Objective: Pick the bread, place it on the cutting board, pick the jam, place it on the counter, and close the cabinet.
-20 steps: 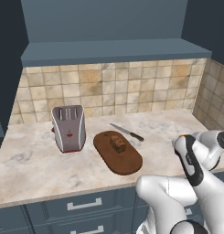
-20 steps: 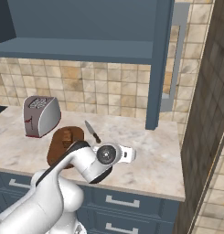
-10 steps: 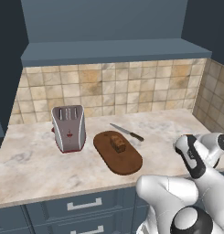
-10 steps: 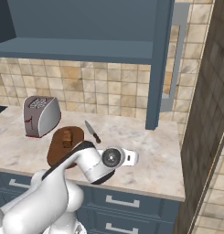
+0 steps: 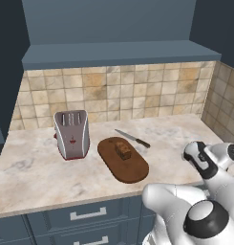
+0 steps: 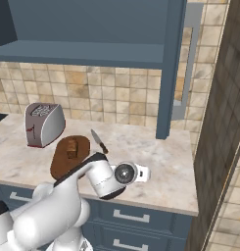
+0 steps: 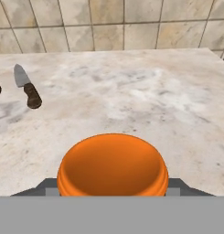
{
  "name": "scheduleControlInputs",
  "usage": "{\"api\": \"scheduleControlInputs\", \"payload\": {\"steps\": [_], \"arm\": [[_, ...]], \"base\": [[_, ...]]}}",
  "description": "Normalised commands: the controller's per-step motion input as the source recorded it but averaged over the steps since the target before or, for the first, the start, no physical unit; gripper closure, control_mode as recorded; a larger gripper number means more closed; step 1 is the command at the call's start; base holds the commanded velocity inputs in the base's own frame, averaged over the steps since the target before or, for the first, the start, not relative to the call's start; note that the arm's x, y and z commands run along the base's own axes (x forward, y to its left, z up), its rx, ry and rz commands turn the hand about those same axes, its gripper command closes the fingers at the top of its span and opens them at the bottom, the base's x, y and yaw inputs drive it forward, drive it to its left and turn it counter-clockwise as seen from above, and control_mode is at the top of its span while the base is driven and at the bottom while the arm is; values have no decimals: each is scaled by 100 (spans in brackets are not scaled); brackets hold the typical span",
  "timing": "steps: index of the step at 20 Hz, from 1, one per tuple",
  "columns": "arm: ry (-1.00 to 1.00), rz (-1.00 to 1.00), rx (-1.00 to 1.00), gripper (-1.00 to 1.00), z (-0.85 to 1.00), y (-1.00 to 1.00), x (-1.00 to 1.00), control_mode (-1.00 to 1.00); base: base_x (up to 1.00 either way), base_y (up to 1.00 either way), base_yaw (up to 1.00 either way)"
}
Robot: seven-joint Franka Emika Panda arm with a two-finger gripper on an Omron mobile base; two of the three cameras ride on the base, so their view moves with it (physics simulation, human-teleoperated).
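Bread (image 5: 122,150) sat on the board (image 5: 123,159) w/ jam (image 7: 113,166) clamped between part-open fingers (image 7: 113,185) over bare surface (image 7: 145,100), knife (image 7: 26,86) at 10 o'clock, so jam-placing step was on; next: lower, release, then shut cabinet (image 6: 170,68).

Bread (image 5: 122,150): dark brown chunk lying on oval board (image 5: 132,168), toward its 11 o'clock end. Jam (image 7: 113,166): orange lid up, above beige counter (image 7: 145,96). Cabinet (image 6: 172,68): blue-grey door standing open.
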Motion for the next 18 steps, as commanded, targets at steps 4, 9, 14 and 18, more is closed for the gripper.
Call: {"api": "scheduleControlInputs", "payload": {"steps": [4,9,14,18], "arm": [[0,0,0,100,-31,0,5,-100],[0,0,0,100,-29,0,3,-100],[0,0,0,100,-27,0,0,-100],[0,0,0,100,-21,0,0,-100]], "base": [[0,0,0],[0,0,0],[0,0,0],[0,0,0]]}}
